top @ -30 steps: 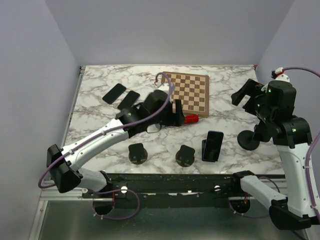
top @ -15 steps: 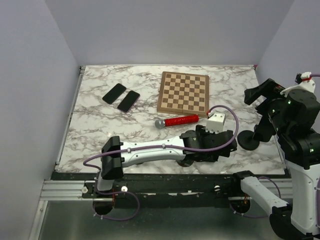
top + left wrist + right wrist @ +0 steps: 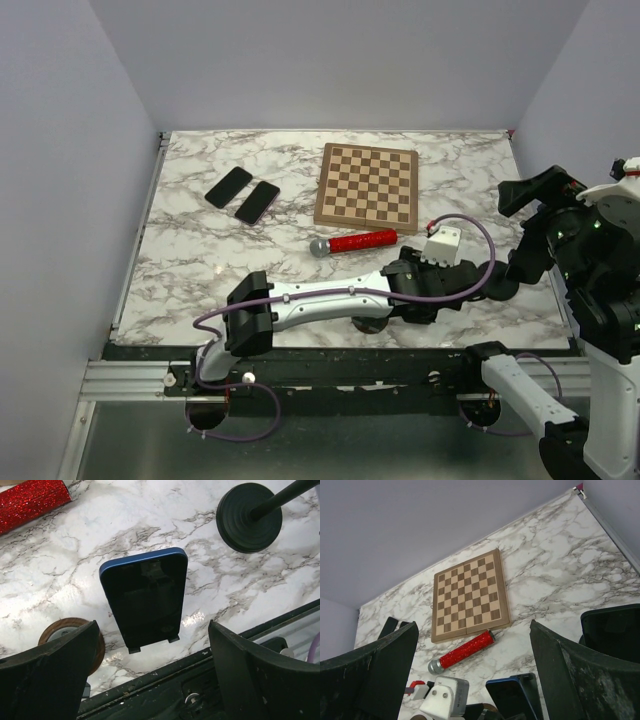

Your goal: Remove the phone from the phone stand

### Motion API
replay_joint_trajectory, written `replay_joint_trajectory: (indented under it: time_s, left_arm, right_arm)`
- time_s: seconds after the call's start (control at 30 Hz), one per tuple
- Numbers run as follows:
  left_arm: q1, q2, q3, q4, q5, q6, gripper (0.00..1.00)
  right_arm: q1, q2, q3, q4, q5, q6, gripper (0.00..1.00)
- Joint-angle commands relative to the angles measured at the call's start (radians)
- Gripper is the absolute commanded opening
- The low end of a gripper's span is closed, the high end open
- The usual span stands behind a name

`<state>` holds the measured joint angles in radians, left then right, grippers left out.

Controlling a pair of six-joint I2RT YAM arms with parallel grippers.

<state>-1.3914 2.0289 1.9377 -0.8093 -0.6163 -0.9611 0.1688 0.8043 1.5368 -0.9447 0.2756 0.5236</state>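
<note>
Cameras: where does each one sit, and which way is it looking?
Top external: high behind the arms, looking down at the marble table; the left arm and right arm show.
Left wrist: on the left arm's wrist, looking down at the blue phone; its own fingers frame the view.
Right wrist: raised at the table's right side, looking across the chessboard; its own fingers show.
Shared: both wrist views see the phone and the red glitter stick.

Left arm (image 3: pixel 320 298) lies low along the near edge of the table (image 3: pixel 190 255). The left gripper (image 3: pixel 428 292) is right of centre, fingers spread wide. Right gripper (image 3: pixel 537 191) is raised at the right edge. Chessboard (image 3: pixel 367 187), red cylinder (image 3: pixel 355 242) and two dark phones (image 3: pixel 243 195) lie behind.
</note>
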Motion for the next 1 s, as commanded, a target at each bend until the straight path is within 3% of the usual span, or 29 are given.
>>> replay_joint_trajectory:
  time_s: [0.0, 0.5, 0.83, 0.97]
  left_arm:
    - [0.011, 0.054, 0.062, 0.008, -0.032, 0.046, 0.99]
    - [0.024, 0.168, 0.159, -0.058, -0.096, 0.033, 0.99]
    - [0.02, 0.082, 0.011, 0.001, -0.095, 0.036, 0.99]
    - [0.022, 0.103, 0.04, -0.018, -0.086, 0.03, 0.98]
  right_arm:
    - [-0.003, -0.006, 0.007, 0.005, 0.005, 0.007, 1.0]
    - [-0.004, -0.024, 0.021, 0.006, 0.008, 0.006, 1.0]
    - [-0.003, -0.028, -0.012, 0.027, -0.012, 0.021, 1.0]
    - [-0.003, -0.027, -0.012, 0.029, -0.018, 0.023, 1.0]
